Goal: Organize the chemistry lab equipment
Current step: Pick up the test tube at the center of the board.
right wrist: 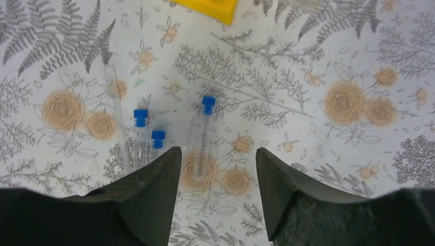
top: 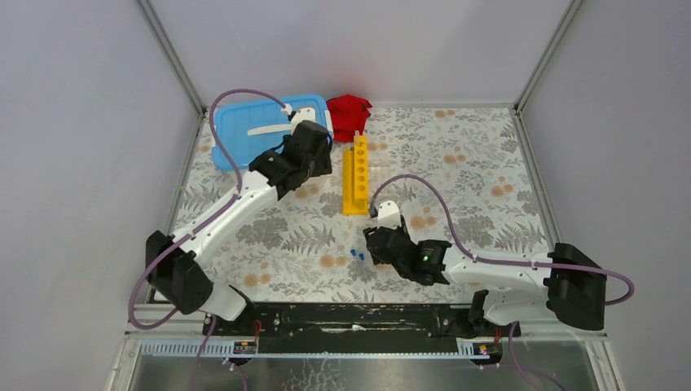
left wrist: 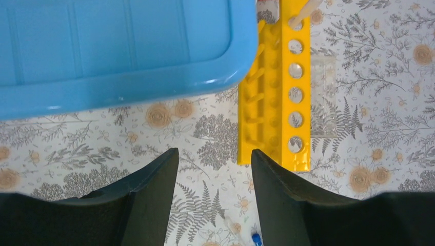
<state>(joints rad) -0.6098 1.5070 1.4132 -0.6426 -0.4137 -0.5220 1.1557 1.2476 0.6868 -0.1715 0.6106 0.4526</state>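
The long yellow holed rack [top: 355,174] lies mid-table; in the left wrist view the rack [left wrist: 287,87] has a clear tube holder [left wrist: 323,97] beside it. Three clear blue-capped tubes [right wrist: 200,136] [right wrist: 140,133] [right wrist: 157,141] lie flat on the cloth, seen small in the top view [top: 357,255]. My right gripper [right wrist: 218,159] is open just above the tubes, the largest tube's closed end between its fingers. My left gripper [left wrist: 214,164] is open and empty, hovering beside the blue lid [top: 265,130] and near the rack's near end. The black wire ring stand is out of view.
A red cloth [top: 349,114] lies at the back beyond the rack. A pipette-like stick [left wrist: 305,10] rests in the rack's far hole. The floral table cover [top: 473,163] ends at grey walls on three sides.
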